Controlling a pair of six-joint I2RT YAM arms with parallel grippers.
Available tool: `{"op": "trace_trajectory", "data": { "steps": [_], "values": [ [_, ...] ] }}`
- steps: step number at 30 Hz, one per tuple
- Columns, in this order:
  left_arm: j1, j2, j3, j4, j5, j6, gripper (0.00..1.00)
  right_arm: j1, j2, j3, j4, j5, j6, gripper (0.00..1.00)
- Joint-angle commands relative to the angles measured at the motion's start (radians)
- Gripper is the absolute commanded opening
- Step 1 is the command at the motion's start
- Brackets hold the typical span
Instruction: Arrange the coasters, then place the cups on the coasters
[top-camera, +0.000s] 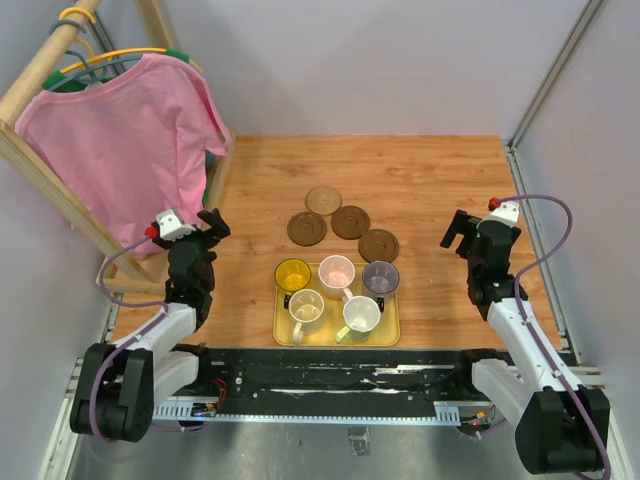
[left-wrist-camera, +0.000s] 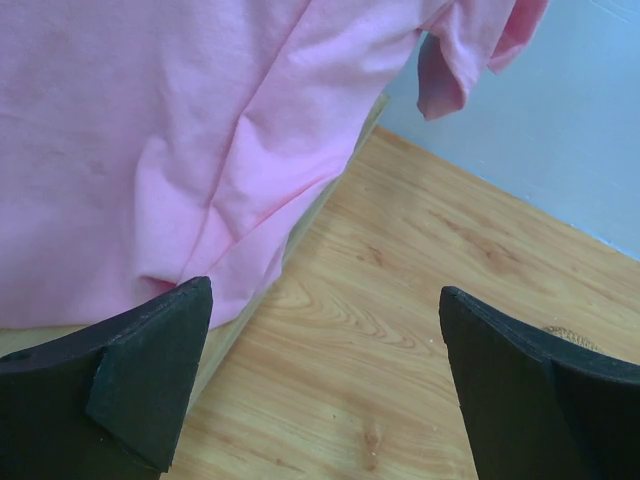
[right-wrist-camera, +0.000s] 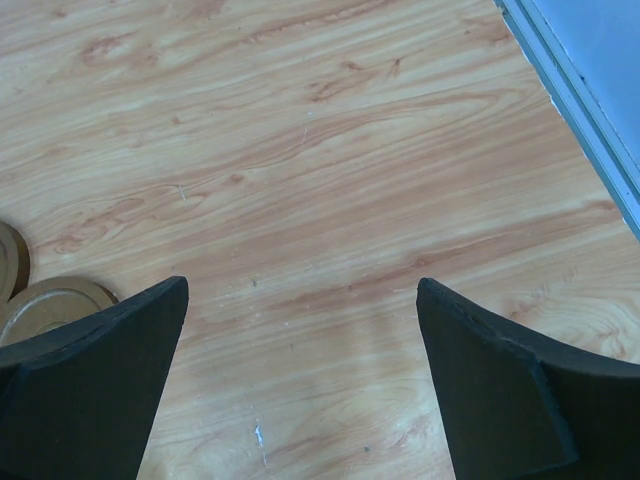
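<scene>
Several round brown coasters (top-camera: 350, 221) lie loose on the wooden table, behind a yellow tray (top-camera: 389, 336). On the tray stand the cups: yellow (top-camera: 293, 274), pale pink (top-camera: 337, 271), grey-purple (top-camera: 381, 277), cream (top-camera: 306, 307) and white-green (top-camera: 361, 314). My left gripper (top-camera: 215, 225) (left-wrist-camera: 322, 300) hovers open left of the tray, over bare wood. My right gripper (top-camera: 458, 230) (right-wrist-camera: 300, 300) hovers open to the right of the coasters, nothing between its fingers. In the right wrist view two coasters (right-wrist-camera: 55, 300) peek in at the left edge.
A pink T-shirt (top-camera: 120, 140) (left-wrist-camera: 150, 130) hangs on a wooden rack (top-camera: 60, 190) at the far left, close to my left gripper. Grey walls close off the back, and a metal rail (top-camera: 535, 230) runs along the table's right edge.
</scene>
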Motion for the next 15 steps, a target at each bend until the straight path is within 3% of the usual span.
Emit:
{"op": "trace_trajectory", "data": {
  "steps": [1,11,15],
  "values": [
    [-0.006,0.004,0.014,0.027,-0.033,0.008,1.00,-0.014,0.010,0.013,-0.013,0.024,0.012,0.98],
    [-0.006,0.008,0.012,0.028,-0.060,0.039,1.00,-0.014,-0.003,0.012,-0.026,0.059,0.057,0.98],
    [-0.006,0.004,0.088,-0.163,0.052,0.143,1.00,-0.014,-0.039,0.002,-0.035,0.093,0.137,0.98]
  ]
}}
